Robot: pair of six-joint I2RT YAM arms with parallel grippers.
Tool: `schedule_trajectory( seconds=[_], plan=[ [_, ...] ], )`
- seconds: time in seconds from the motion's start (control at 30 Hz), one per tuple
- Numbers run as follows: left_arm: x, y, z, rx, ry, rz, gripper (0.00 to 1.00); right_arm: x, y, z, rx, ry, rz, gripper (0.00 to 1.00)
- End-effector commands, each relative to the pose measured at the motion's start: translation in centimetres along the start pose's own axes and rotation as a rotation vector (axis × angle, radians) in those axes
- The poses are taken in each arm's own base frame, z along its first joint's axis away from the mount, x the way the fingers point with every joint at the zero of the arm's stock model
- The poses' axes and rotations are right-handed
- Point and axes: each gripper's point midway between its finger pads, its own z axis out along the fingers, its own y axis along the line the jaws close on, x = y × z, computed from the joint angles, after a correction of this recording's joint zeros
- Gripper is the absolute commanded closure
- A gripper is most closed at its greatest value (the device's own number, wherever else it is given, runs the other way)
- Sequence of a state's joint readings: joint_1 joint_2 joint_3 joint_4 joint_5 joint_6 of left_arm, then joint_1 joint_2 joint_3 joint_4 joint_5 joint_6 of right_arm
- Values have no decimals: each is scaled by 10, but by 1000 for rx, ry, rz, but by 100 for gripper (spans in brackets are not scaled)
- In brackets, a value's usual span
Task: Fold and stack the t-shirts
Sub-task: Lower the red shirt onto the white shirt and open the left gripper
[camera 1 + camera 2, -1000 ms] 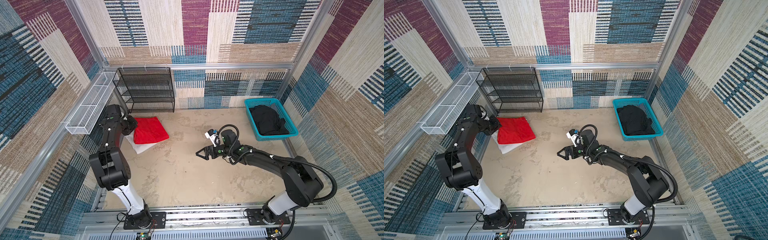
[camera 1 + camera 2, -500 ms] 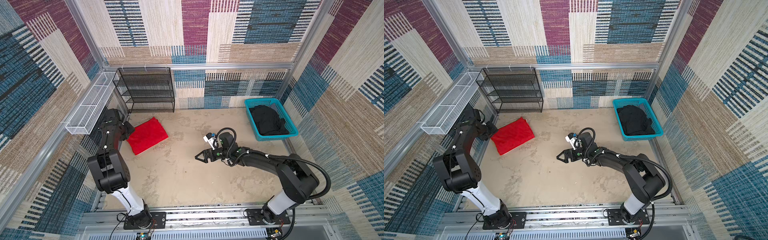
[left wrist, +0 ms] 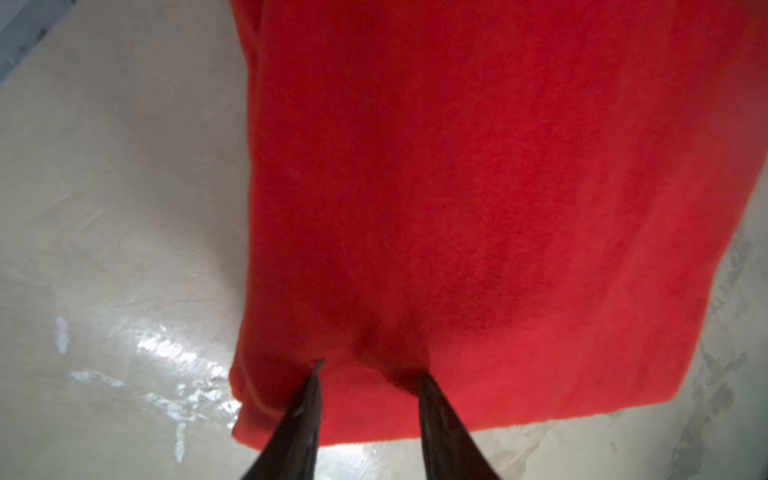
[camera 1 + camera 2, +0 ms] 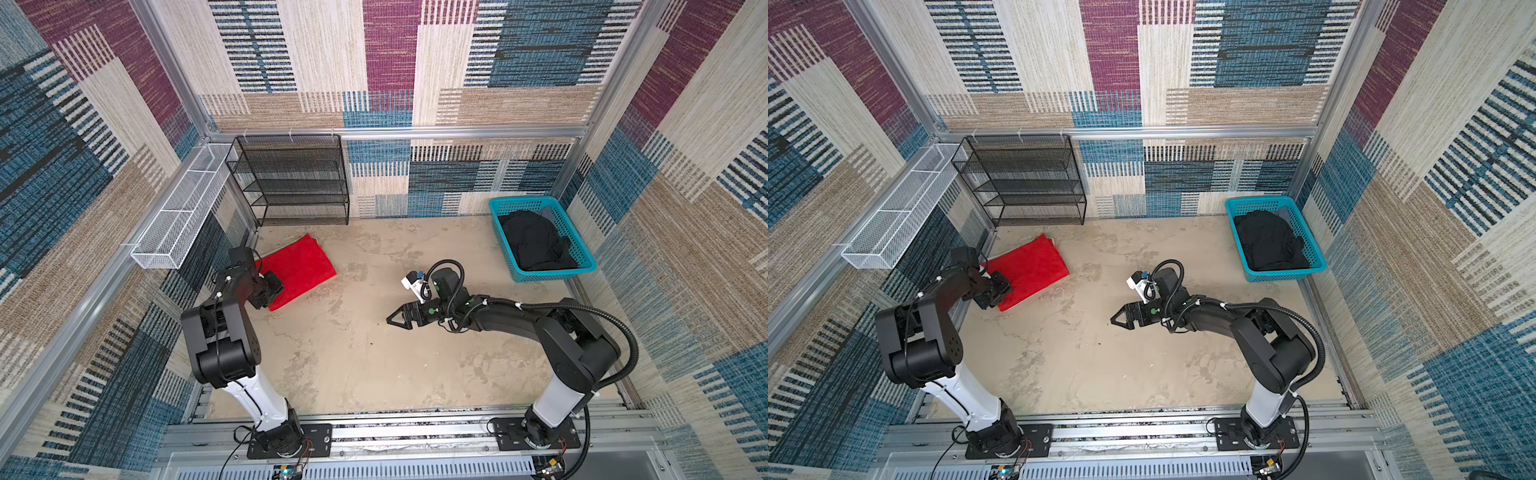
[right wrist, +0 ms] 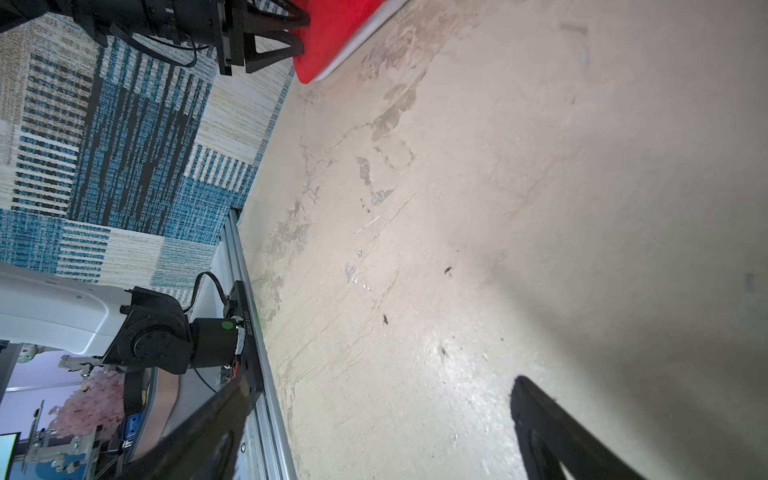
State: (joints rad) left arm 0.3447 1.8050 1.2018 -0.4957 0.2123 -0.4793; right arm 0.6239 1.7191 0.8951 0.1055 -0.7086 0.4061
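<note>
Red t-shirt [image 4: 299, 268] [image 4: 1030, 268] is folded into a rectangle and lies flat at the left rear of the table [image 4: 353, 357], just in front of the black wire rack [image 4: 291, 183]. White t-shirt [image 5: 355, 46] lies under it. Only a thin white edge shows below the red fold in the right wrist view, and I can't make it out clearly in the top views.

Left gripper [image 4: 269, 291] [image 4: 998, 291] is at the near-left corner of the red t-shirt, the end closest to the arm bases. In the left wrist view the left gripper [image 3: 371, 372] has its two fingers apart with a moderate gap, not wide. Both tips sit on top of the red t-shirt [image 3: 457, 187] just inside its near edge, with a small dark dimple in the fabric between them. Nothing is pinched and the cloth lies flat. The right wrist view shows the same gripper from the side, with jaws parted and tips at the red corner.

Right gripper [image 4: 392, 321] [image 4: 1118, 320] is well apart from the stack, low over the bare middle of the table, pointing left toward the red t-shirt. Its jaws are spread wide and hold nothing. In the right wrist view the right gripper [image 5: 374, 390] has only tabletop between its fingers.

Black t-shirt [image 4: 536, 245] [image 4: 1266, 245] is crumpled and unfolded inside the teal plastic basket [image 4: 552, 276] [image 4: 1283, 275] at the right rear corner, far from both grippers.
</note>
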Motion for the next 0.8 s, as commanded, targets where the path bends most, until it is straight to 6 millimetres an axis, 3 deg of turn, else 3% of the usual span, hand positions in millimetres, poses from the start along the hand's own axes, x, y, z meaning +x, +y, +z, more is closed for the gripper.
schedule_trajectory(
  seconds=[0.0,0.1,0.2,0.33,0.43,0.6,0.77],
  plan=[
    [2,11,10,-42,4,-18,58,-4,7,0,-27,-4,-46,1],
    [4,9,9,-34,14,-16,57,-2,5,1,-23,3,-48,1],
    [-2,-5,-7,19,-24,12,55,2,4,2,-31,13,-42,1],
    [-31,-18,-39,29,-151,63,55,1,5,3,-35,14,-44,1],
    [-56,-20,-51,-10,-241,85,55,-3,6,1,-26,-2,-50,1],
    [-90,-27,-40,-38,-274,88,54,-11,2,-1,5,-47,-54,1],
    [-119,-29,-14,-63,-293,83,54,-19,-1,2,14,-75,-56,1]
  ],
)
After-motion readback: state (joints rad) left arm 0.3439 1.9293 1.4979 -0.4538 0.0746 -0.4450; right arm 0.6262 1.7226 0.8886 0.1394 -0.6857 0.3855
